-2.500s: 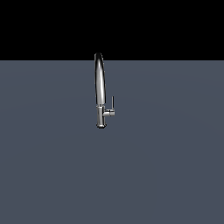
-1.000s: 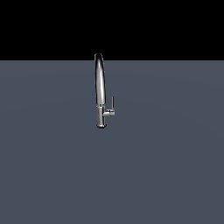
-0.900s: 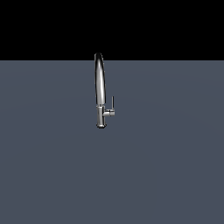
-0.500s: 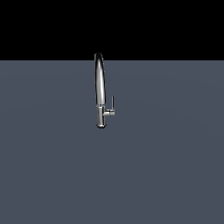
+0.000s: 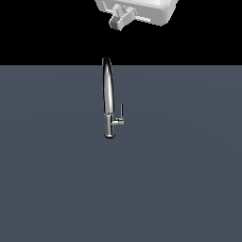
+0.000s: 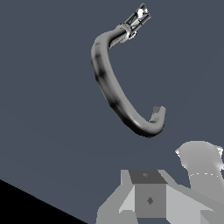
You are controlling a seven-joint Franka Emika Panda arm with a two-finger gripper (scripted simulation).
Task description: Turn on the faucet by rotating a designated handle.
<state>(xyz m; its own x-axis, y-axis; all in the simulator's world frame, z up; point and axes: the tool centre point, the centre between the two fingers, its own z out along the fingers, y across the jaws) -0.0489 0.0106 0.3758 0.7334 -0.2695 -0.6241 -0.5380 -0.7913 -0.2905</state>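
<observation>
The chrome faucet stands upright on the grey surface, its narrow arched spout rising from a short cylindrical base. The handle is a thin rod pointing up from a side stub on the exterior view's right of the base. My gripper hangs high above the faucet at the frame's top edge, well clear of it; only its white hand and a grey finger show, so its state is unclear. The wrist view looks down on the curved spout and the handle, with grey gripper parts in the foreground.
A flat dark grey surface stretches around the faucet on all sides, with black background behind its far edge. No other objects show.
My gripper has come into the exterior view at the top edge, where earlier frames showed no arm. The faucet and handle have not moved.
</observation>
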